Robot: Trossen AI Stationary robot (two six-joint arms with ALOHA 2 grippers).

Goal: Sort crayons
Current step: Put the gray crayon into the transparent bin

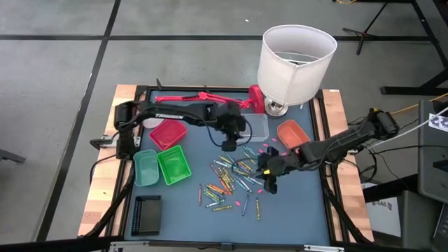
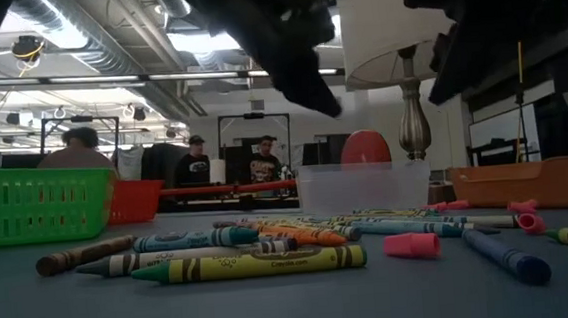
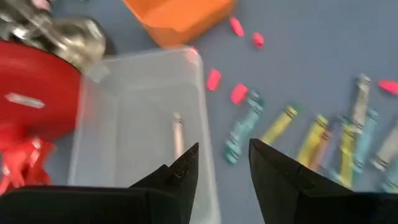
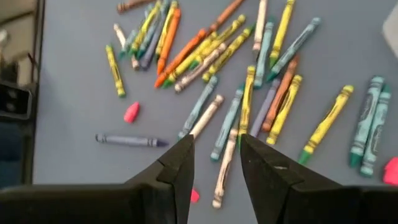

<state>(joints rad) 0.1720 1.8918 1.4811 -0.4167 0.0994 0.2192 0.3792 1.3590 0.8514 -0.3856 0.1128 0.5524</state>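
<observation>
While the left gripper [image 3: 221, 165] hangs over the clear tray [image 3: 134, 124] near the desk's [image 1: 294, 210] 12 o'clock edge, jaws apart and empty, one pale crayon [image 3: 178, 134] lies inside, likely just dropped there for sorting; right gripper [image 4: 214, 162], jaws apart and holding nothing, hovers at 3 o'clock of the loose crayons [image 1: 234, 175] mid-desk, seemingly lining up a pick; pink bits [image 1: 245, 203] scattered among them

"Crayola" reads on the green crayon [image 2: 249, 266].
</observation>
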